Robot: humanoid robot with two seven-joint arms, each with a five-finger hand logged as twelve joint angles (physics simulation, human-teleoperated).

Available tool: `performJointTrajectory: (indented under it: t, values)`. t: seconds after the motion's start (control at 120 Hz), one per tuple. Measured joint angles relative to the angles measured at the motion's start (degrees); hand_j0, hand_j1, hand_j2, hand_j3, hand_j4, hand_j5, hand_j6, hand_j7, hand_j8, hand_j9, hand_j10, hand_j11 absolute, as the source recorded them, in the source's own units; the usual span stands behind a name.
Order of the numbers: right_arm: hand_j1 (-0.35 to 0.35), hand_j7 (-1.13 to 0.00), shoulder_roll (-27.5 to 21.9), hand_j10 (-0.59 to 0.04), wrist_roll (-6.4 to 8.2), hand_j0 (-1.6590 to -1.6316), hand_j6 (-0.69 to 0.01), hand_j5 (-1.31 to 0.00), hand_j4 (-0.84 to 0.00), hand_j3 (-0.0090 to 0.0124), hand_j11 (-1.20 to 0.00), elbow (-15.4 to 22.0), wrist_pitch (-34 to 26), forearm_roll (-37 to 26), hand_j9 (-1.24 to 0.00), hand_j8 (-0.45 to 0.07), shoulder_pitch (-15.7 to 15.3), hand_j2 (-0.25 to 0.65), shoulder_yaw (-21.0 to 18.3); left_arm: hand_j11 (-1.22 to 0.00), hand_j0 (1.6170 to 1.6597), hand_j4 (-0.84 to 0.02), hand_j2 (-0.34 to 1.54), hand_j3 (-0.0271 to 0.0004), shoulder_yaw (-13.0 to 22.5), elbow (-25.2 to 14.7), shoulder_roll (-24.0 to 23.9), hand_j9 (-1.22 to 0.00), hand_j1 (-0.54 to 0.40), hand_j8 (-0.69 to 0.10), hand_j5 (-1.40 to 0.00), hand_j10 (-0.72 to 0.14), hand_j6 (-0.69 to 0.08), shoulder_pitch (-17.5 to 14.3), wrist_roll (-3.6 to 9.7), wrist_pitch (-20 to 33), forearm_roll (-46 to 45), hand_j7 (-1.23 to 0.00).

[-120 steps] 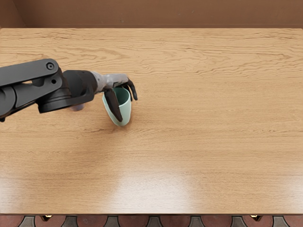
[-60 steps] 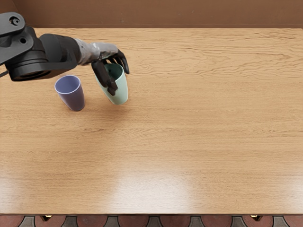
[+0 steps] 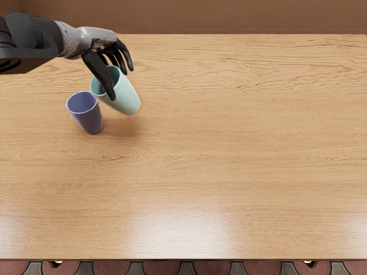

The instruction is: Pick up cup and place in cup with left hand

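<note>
My left hand (image 3: 117,74) comes in from the upper left and grasps the mint-green cup (image 3: 125,98) near its rim, the thumb on the near side and the other fingers behind it. The green cup is tilted, its mouth toward the upper left and its base toward the lower right, and it appears raised off the table. Just left of it and below the hand, the blue-purple cup (image 3: 89,119) stands upright on the table with its mouth up. The palm side of the hand is partly hidden.
The wooden table (image 3: 229,154) spreads to the right and toward the near edge. A brown surface (image 3: 200,16) lies beyond its far edge.
The left hand has carried the green cup up the picture and then left, tilting it more. The blue-purple cup, mostly hidden under the arm at first, has come into view and stands still.
</note>
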Motion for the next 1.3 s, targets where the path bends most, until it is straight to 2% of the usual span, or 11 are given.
performJointTrajectory:
  t: [0.017,0.025,0.083,0.15,0.317,0.433,0.492,0.5,0.633,1.117,1.3]
  values:
    - [-0.349,0.00,0.00,0.000,0.00,-1.6581,0.000,0.00,0.000,0.0000,0.00,0.00,0.00,0.00,0.00,0.000,0.00,0.000,0.00,-0.84,1.6563,-0.622,0.51,0.0000,-0.01,-0.01,0.45,-0.84,-0.212,-0.294,-0.88,-0.349,-0.548,-0.13,0.00,-0.19,-0.15,-0.88]
    - [-0.349,0.00,0.00,0.000,0.00,-1.6581,0.000,0.00,0.000,0.0000,0.00,0.00,0.00,0.00,0.00,0.000,0.00,0.000,0.00,-0.84,1.6565,-0.621,0.53,0.0000,0.00,-0.01,0.70,-0.84,-0.221,-0.306,-0.88,-0.307,-0.542,-0.39,0.00,-0.31,-0.23,-0.88]
    - [-0.349,0.00,0.00,0.000,0.01,-1.6581,0.000,0.00,0.000,0.0000,0.00,0.00,0.00,0.00,0.00,0.000,0.00,0.000,0.00,-0.85,1.6567,-0.631,0.54,0.0000,-0.01,0.00,1.71,-0.84,-0.230,-0.321,-0.87,-0.340,-0.560,-1.13,-0.02,-1.02,-0.46,-0.87]
    - [-0.349,0.00,0.00,0.000,0.01,-1.6581,0.000,0.00,0.000,0.0000,0.00,0.00,0.00,-0.01,0.00,0.000,0.00,0.000,0.00,-0.85,1.6571,-0.630,0.58,0.0000,-0.02,0.00,2.93,-0.85,-0.247,-0.324,-0.88,-0.305,-0.558,-1.67,-0.02,-1.87,-0.77,-0.88]
    - [-0.349,0.00,0.00,0.000,0.01,-1.6581,0.000,0.00,0.000,0.0000,0.00,0.00,0.00,-0.01,0.00,0.000,0.00,0.000,0.00,-0.85,1.6573,-0.634,0.59,0.0000,0.00,0.00,5.80,-0.85,-0.249,-0.326,-0.88,-0.339,-0.573,-3.23,-0.02,-3.82,-0.96,-0.89]
    - [-0.349,0.00,0.00,0.000,0.00,-1.6581,0.000,0.00,0.000,0.0000,0.00,0.00,0.00,-0.01,0.00,0.000,0.00,0.000,0.00,-0.86,1.6575,-0.641,0.63,0.0000,0.02,0.06,5.94,-0.84,-0.252,-0.355,-0.88,-0.358,-0.594,-3.25,-0.04,-4.57,-0.92,-0.87]
    - [-0.349,0.00,0.00,0.000,0.01,-1.6581,0.000,0.00,0.000,0.0000,0.00,0.00,0.00,-0.01,0.00,0.000,0.00,0.000,0.00,-0.86,1.6576,-0.637,0.61,0.0000,0.03,0.23,6.30,-0.85,-0.252,-0.347,-0.89,-0.322,-0.587,-3.24,-0.03,-4.81,-0.99,-0.88]
    - [-0.349,0.00,0.00,0.000,0.01,-1.6581,0.000,0.00,0.000,0.0000,0.00,0.00,0.00,-0.01,0.00,0.000,0.00,0.000,0.00,-0.86,1.6576,-0.641,0.60,0.0000,0.03,0.24,6.41,-0.85,-0.248,-0.342,-0.88,-0.355,-0.588,-3.24,-0.03,-4.79,-0.99,-0.87]
    - [-0.349,0.00,0.00,0.000,0.01,-1.6581,0.000,0.00,0.000,0.0000,0.00,0.00,0.00,-0.01,0.00,0.000,0.00,0.000,0.00,-0.86,1.6573,-0.646,0.58,0.0000,0.02,0.86,6.73,-0.85,-0.248,-0.333,-0.88,-0.336,-0.583,-3.19,-0.03,-5.40,-0.89,-0.88]
    - [-0.349,0.00,0.00,0.000,0.01,-1.6581,0.000,0.00,0.000,0.0000,0.00,0.00,0.00,-0.01,0.00,0.000,0.09,0.000,0.00,-0.88,1.6574,-0.652,0.57,0.0000,0.06,6.05,6.86,-0.89,-0.258,-0.302,-0.91,-0.295,-0.553,-2.47,-0.02,-7.94,-0.72,-0.92]
    - [-0.349,0.00,0.00,0.000,0.01,-1.6581,0.000,0.00,0.000,0.0000,0.00,0.00,0.00,-0.01,0.00,0.000,0.21,0.000,0.00,-0.89,1.6570,-0.657,0.55,0.0000,0.14,7.95,6.65,-0.89,-0.234,-0.317,-0.91,-0.325,-0.570,-2.46,-0.03,-8.52,-0.49,-0.92]
